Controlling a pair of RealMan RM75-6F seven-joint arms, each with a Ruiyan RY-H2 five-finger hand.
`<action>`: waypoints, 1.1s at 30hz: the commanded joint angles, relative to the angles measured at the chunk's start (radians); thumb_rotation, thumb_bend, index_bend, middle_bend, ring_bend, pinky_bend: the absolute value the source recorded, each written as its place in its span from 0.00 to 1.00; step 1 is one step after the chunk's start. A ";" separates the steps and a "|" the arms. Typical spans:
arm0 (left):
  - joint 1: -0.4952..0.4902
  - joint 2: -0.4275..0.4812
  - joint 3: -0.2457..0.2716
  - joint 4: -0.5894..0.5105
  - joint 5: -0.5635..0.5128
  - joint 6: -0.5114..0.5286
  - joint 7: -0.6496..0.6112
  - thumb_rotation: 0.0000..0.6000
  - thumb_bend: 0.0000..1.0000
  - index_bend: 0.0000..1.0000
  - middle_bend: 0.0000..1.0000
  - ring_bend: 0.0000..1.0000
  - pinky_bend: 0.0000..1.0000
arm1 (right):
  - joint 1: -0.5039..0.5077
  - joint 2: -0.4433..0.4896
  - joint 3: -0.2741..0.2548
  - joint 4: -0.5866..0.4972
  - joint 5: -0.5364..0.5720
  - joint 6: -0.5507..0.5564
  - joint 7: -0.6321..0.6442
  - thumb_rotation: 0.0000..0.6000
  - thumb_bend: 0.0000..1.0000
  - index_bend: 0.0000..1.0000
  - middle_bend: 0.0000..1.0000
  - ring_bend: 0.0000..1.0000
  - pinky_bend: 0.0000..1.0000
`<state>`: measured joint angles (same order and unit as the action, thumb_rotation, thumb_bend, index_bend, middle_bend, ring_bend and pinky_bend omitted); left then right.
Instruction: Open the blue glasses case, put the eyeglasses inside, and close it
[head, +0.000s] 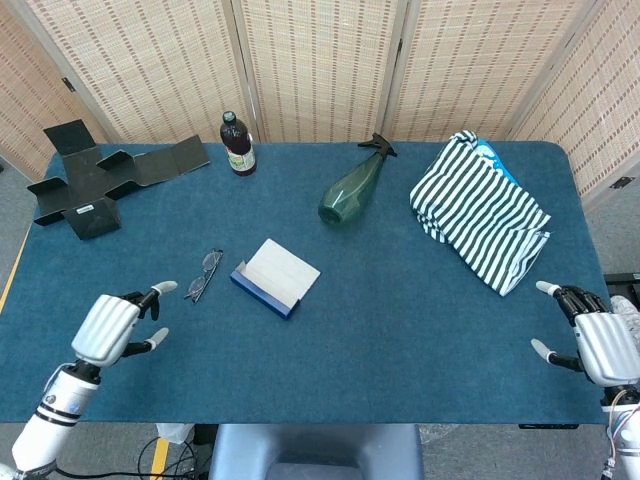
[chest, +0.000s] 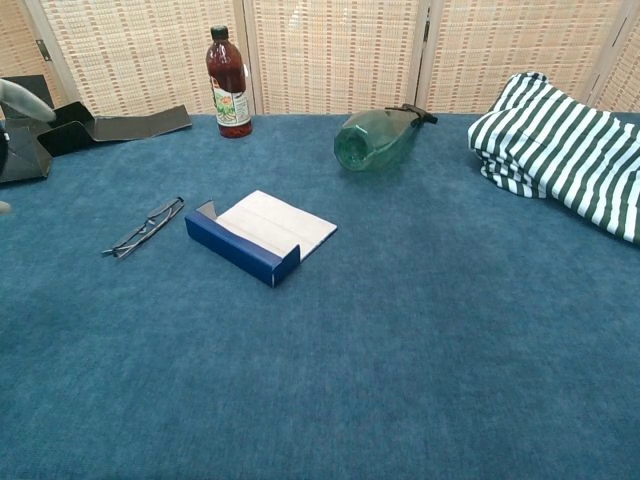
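L hand (head: 112, 325): released, fingers apart, near eyeglasses (head: 203, 274)
R hand (head: 596, 342): released, table edge
Bottle (head: 237, 145) label: unreadable
Case (head: 276, 277): flap open

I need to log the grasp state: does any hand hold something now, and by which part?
Nothing is held. The left hand hovers near the eyeglasses without touching them; the right hand is at the table edge, fingers apart.

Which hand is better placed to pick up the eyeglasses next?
Likely the left. The left hand is over the table beside the eyeglasses and the blue glasses case, holding nothing. The right hand sits at the right table edge, nearer than the striped cloth.
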<state>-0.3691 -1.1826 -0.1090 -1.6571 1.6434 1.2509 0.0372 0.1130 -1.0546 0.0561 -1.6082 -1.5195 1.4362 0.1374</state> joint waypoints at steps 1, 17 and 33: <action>-0.116 -0.023 -0.005 -0.013 0.013 -0.146 -0.055 1.00 0.43 0.19 0.78 0.81 0.95 | -0.001 0.000 -0.003 0.001 0.003 -0.004 -0.001 1.00 0.21 0.18 0.26 0.24 0.23; -0.387 -0.207 -0.058 0.055 -0.283 -0.533 0.134 1.00 0.59 0.10 0.92 0.99 1.00 | -0.010 0.008 -0.002 0.003 0.015 -0.001 0.000 1.00 0.21 0.18 0.26 0.29 0.24; -0.535 -0.331 -0.005 0.146 -0.702 -0.589 0.449 1.00 0.59 0.12 0.93 0.99 1.00 | -0.016 0.002 -0.002 0.023 0.024 -0.002 0.018 1.00 0.21 0.18 0.26 0.31 0.25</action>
<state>-0.8803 -1.4995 -0.1291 -1.5152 0.9754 0.6622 0.4583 0.0968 -1.0525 0.0542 -1.5849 -1.4955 1.4346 0.1557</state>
